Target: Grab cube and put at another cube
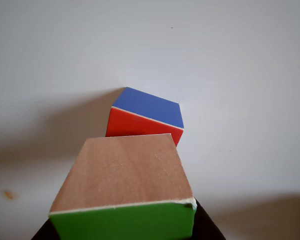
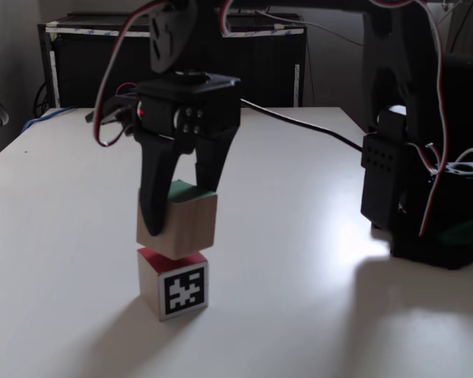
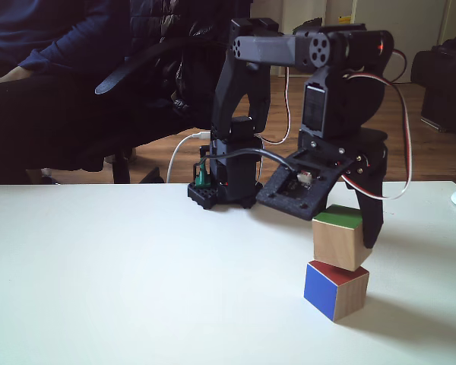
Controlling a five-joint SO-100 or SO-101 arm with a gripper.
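Hand (image 2: 176, 211) pinching the cube (image 2: 179, 222) — green face up, tilted, lower edge just above another cube (image 2: 173, 283) beneath. Lower cube resting on white counter (image 2: 299, 299); blue face toward a fixed view (image 3: 337, 287). Seated person (image 3: 30, 46) behind — dark chair nearby.

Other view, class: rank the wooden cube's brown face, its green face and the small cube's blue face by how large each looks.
1. Brown face, largest.
2. Green face, partly cut off at the frame's bottom edge.
3. Blue face, smallest; it lies farther from the camera, so true size is unsure.
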